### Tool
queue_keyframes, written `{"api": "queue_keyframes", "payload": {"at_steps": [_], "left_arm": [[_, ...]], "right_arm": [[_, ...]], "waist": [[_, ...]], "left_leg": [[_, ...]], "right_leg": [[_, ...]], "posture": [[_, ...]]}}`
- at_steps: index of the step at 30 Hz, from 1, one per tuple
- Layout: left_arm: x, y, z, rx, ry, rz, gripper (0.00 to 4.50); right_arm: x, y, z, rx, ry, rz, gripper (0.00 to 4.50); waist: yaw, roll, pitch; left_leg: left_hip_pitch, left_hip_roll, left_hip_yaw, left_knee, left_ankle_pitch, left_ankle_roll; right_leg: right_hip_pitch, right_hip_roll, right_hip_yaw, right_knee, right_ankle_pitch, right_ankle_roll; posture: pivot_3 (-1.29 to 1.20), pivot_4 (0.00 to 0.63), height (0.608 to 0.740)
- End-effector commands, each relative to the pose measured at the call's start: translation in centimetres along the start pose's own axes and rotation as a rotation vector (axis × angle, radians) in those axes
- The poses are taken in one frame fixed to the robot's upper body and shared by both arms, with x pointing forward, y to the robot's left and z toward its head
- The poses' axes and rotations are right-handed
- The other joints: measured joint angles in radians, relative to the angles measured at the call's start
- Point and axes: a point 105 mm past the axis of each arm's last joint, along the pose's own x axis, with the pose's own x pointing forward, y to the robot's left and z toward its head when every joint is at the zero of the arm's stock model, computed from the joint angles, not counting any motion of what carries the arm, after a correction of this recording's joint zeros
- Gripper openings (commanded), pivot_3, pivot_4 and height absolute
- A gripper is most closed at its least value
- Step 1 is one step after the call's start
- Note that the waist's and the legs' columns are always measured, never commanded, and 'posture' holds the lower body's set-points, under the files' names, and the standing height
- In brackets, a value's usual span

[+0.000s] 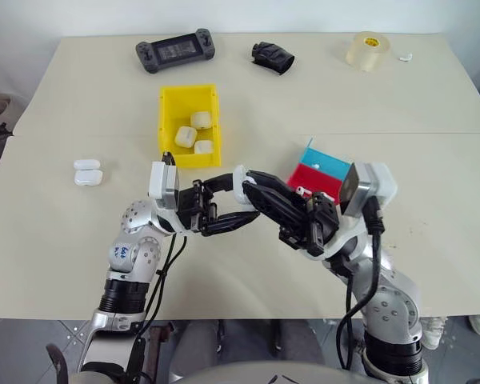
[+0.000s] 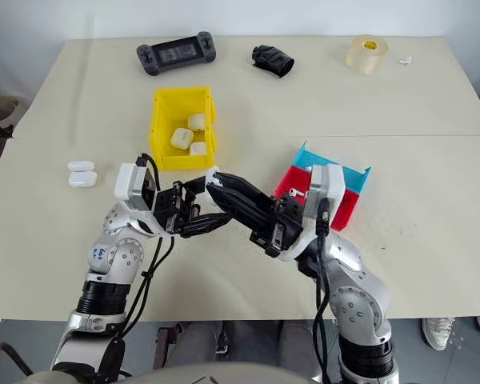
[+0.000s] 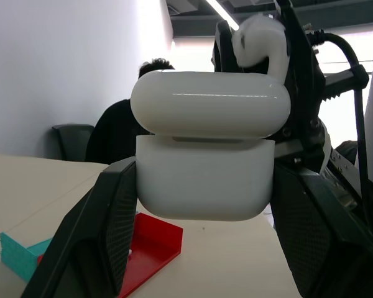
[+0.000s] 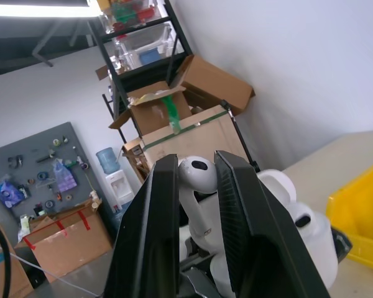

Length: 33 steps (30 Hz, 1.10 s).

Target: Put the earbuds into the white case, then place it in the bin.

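L gripper clamps white case, frame ctr; R gripper pinches earbud just above case lid.

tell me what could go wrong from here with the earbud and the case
1. The right gripper pinches the earbud by its small rounded body, held in the air above the table; a slight slip could drop it.
2. The white case, clamped in the left gripper, shows its lid flipped open, but the earbud may hit the lid rather than the socket.
3. Both grippers meet closely; their fingers could knock together and jolt the case.
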Motion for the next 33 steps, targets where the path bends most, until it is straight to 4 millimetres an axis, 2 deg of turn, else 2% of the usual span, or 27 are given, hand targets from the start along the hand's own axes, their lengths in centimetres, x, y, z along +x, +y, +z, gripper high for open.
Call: {"api": "queue_keyframes", "payload": {"at_steps": [1,7,24,33], "left_arm": [[0.8,-0.2,1.4,0.038,-0.038,-0.024,2.80],[0.9,-0.2,1.6,0.041,-0.045,-0.017,2.80],[1.1,0.1,2.3,0.054,-0.069,0.012,2.80],[1.3,0.3,2.5,0.065,-0.075,0.021,2.80]], "right_arm": [[0.2,0.3,-0.2,-0.010,-0.030,0.013,0.48],[-0.3,-0.8,-0.6,-0.020,-0.043,-0.030,0.48],[-2.2,-2.2,-1.7,-0.010,-0.017,-0.105,0.48],[-3.0,-2.2,-2.2,-0.005,0.052,-0.097,0.48]], "waist": [[0.000,0.000,0.000],[-0.001,0.000,0.000],[0.000,0.000,0.000],[0.001,0.000,0.000]], "left_leg": [[0.000,0.000,0.000,0.000,0.000,0.000],[0.000,0.000,0.000,0.000,0.000,0.000],[0.000,0.000,0.000,0.000,0.000,0.000],[0.000,0.000,0.000,0.000,0.000,0.000]], "right_leg": [[0.000,0.000,0.000,0.000,0.000,0.000],[0.000,0.000,0.000,0.000,0.000,0.000],[0.000,0.000,0.000,0.000,0.000,0.000],[0.000,0.000,0.000,0.000,0.000,0.000]], "posture": [[0.00,0.150,0.740],[0.00,0.150,0.740],[0.00,0.150,0.740],[0.00,0.150,0.740]]}}
